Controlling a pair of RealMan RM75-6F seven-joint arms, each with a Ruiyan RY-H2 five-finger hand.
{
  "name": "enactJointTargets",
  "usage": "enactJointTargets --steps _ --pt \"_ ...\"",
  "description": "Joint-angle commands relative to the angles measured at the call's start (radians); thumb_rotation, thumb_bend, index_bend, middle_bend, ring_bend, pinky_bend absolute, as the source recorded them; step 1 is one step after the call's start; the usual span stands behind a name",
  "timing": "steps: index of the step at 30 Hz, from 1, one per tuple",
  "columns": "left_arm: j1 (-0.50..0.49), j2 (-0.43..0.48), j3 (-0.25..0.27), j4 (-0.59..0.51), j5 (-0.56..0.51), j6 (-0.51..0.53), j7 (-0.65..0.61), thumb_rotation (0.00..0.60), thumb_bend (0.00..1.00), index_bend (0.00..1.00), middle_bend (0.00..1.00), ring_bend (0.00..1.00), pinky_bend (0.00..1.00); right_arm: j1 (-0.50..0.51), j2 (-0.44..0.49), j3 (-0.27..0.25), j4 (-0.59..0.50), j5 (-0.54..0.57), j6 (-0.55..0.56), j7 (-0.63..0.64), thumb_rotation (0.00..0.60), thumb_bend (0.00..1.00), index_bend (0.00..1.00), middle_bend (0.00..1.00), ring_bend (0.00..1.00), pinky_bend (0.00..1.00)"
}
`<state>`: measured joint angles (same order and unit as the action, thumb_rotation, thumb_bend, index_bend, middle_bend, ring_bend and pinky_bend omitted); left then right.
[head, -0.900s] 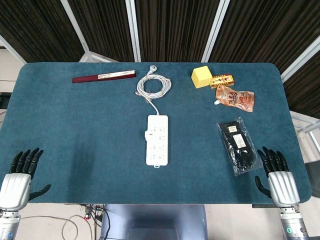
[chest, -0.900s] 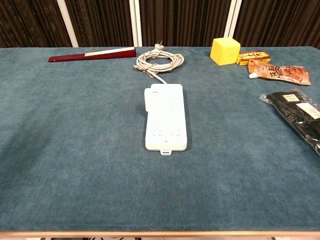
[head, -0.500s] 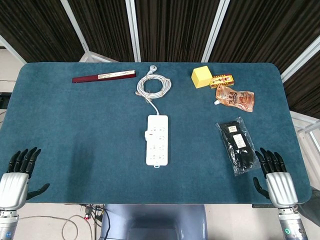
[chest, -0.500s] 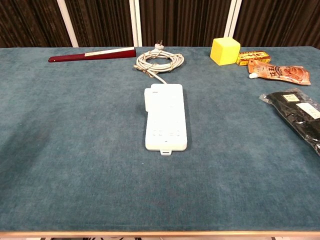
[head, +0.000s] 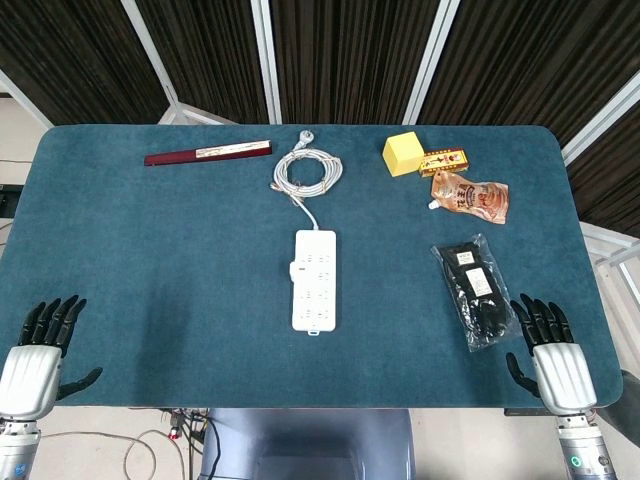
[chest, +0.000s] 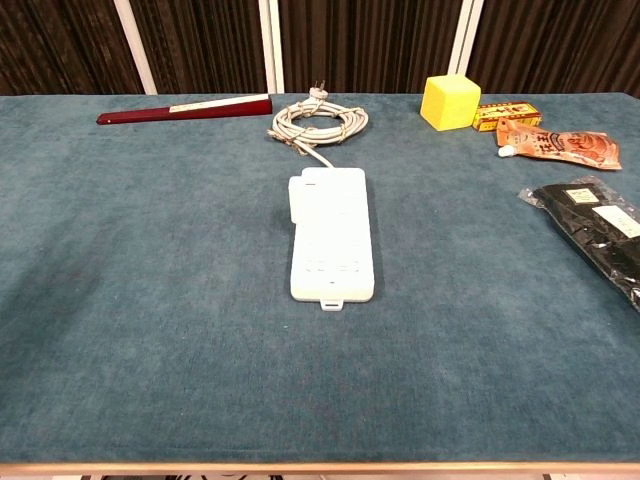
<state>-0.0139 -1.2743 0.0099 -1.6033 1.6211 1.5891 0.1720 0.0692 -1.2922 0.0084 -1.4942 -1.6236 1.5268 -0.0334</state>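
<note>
A blue cloth table (head: 150, 250) fronts dark curtains (head: 340, 50). It bears one power strip (head: 314, 279), one yellow cube (head: 402, 153), one bagged black item (head: 475, 290). Left hand (head: 35, 360) and right hand (head: 555, 365) hold nothing, fingers apart.

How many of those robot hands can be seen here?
2. The left hand is at the table's near left corner, the right hand at the near right corner beside the black packet. Both hold nothing.

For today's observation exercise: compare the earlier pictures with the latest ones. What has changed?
Left hand has hardly moved. Right hand slid slightly to the left and stays beside the black packet. Both are open and hold nothing. Power strip, cable, yellow cube and pouch lie unmoved.
</note>
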Motion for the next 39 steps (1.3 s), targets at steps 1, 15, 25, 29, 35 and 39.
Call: enactJointTargets --steps 1,15,25,29,35,39 --pt "-0.001 0.0 -0.002 0.001 -0.003 -0.001 0.001 0.6 0.02 0.05 0.03 0.01 0.04 0.008 -0.006 -0.006 0.002 -0.018 -0.005 -0.006 0.6 0.49 0.0 0.0 0.0 0.0" --pt "-0.021 -0.016 -0.013 -0.009 -0.041 -0.052 0.036 0.6 0.02 0.05 0.03 0.01 0.04 0.196 -0.042 0.063 -0.126 -0.102 -0.185 -0.166 0.6 0.49 0.0 0.05 0.0 0.03" --pt "-0.109 -0.02 -0.08 -0.102 -0.097 -0.16 0.118 0.6 0.02 0.06 0.04 0.01 0.04 0.313 -0.14 0.103 -0.19 -0.038 -0.361 -0.319 0.6 0.49 0.06 0.11 0.03 0.07" --pt "-0.158 -0.021 -0.116 -0.156 -0.128 -0.214 0.157 0.6 0.02 0.07 0.04 0.01 0.04 0.34 -0.185 0.105 -0.186 -0.016 -0.399 -0.349 0.6 0.49 0.1 0.14 0.05 0.08" --pt "-0.243 -0.02 -0.188 -0.238 -0.21 -0.307 0.198 0.6 0.02 0.08 0.04 0.01 0.04 0.366 -0.249 0.095 -0.174 0.006 -0.434 -0.374 0.6 0.49 0.13 0.18 0.07 0.09" --pt "-0.305 -0.024 -0.238 -0.266 -0.278 -0.37 0.231 0.6 0.02 0.09 0.04 0.01 0.04 0.38 -0.299 0.079 -0.152 0.024 -0.463 -0.387 0.6 0.49 0.13 0.18 0.07 0.09"
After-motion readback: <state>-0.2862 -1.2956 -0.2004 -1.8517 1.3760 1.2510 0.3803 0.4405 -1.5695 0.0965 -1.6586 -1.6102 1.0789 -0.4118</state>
